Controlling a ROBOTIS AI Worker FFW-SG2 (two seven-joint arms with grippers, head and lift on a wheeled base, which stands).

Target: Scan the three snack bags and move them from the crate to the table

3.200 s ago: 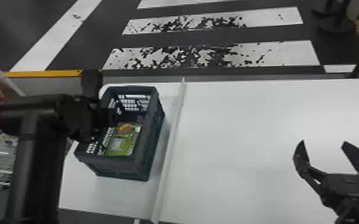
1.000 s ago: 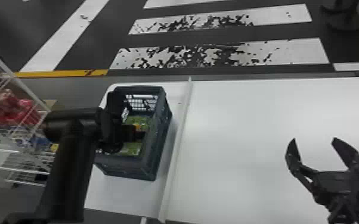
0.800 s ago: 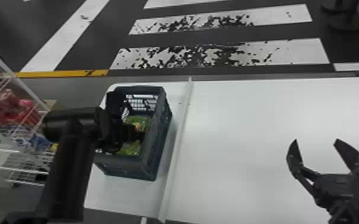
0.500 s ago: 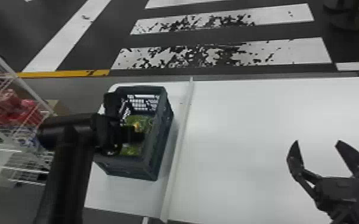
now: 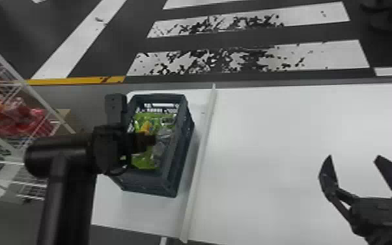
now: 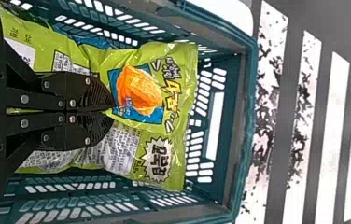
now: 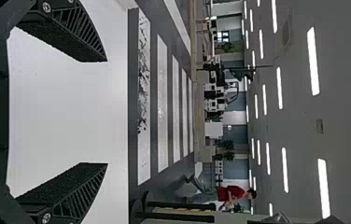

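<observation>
In the head view, looking down on a snack bag (image 5: 145, 163) of glossy green film, lying inside the crate (image 5: 149, 185). Down in there as well with the left pincer (image 5: 151, 140), at the end of a smooth, tubular black arm (image 5: 65, 195). Built as a rectangular, open-topped box of dark blue-green plastic, with rows of slanted and oblong slots through the walls.

In the left wrist view, pinched narrow with the left pincer (image 6: 113, 108), gripping the bag at a crease between blunt, rounded fingers (image 6: 100, 88) with fine ridges along the tips. Crinkled and shiny around that hold, with soft folds in the film, a lumpy orange picture over a blue patch, a jagged white burst and pale panels of small print.

Well to the right of the crate, over bare white surface, spread wide with the right pincer (image 5: 354, 157), holding nothing. In its own wrist view, tapered to wedge-shaped fingers (image 7: 82, 37), grainy on the inner faces and ribbed on the sides, well apart.

Beneath crate and bag, flat and matt white across the worktop (image 5: 286, 146), with a thin, straight, pale strip (image 5: 198, 176) just beside the crate. At the left edge, stacked behind thin white wire on a rack (image 5: 26, 88), with red, wrinkled packets (image 5: 22, 114).
</observation>
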